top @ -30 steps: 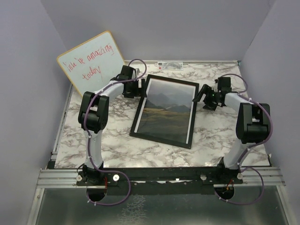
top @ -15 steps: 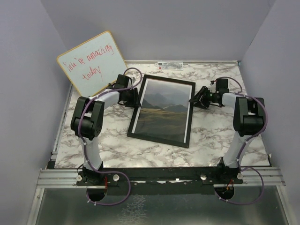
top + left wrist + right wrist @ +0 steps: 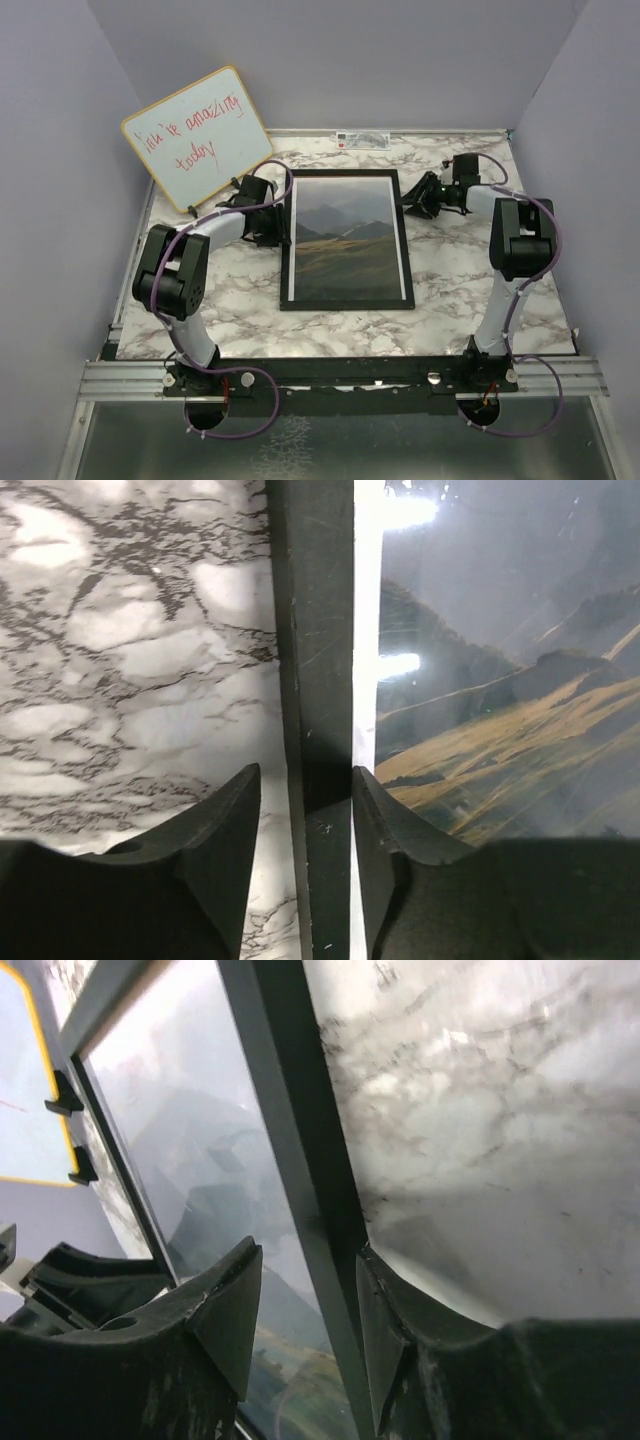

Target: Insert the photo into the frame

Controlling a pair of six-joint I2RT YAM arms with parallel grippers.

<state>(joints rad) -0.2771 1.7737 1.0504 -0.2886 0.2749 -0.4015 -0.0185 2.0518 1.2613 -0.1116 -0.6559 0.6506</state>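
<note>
The whiteboard (image 3: pixel 197 135), leaning at the far left, carries red handwriting in two slanted lines. It seems to read "you're amazing" above "today". A small white label (image 3: pixel 362 138) lies at the far edge of the table (image 3: pixel 450 290), with a red mark near its left end. Its print is too small to read.

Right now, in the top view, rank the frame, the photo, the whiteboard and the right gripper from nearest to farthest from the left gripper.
1. frame: its left rail sits between the fingers of the left gripper.
2. photo: just inside that rail.
3-4. whiteboard, back left, and right gripper, across the frame: too close to call.
</note>
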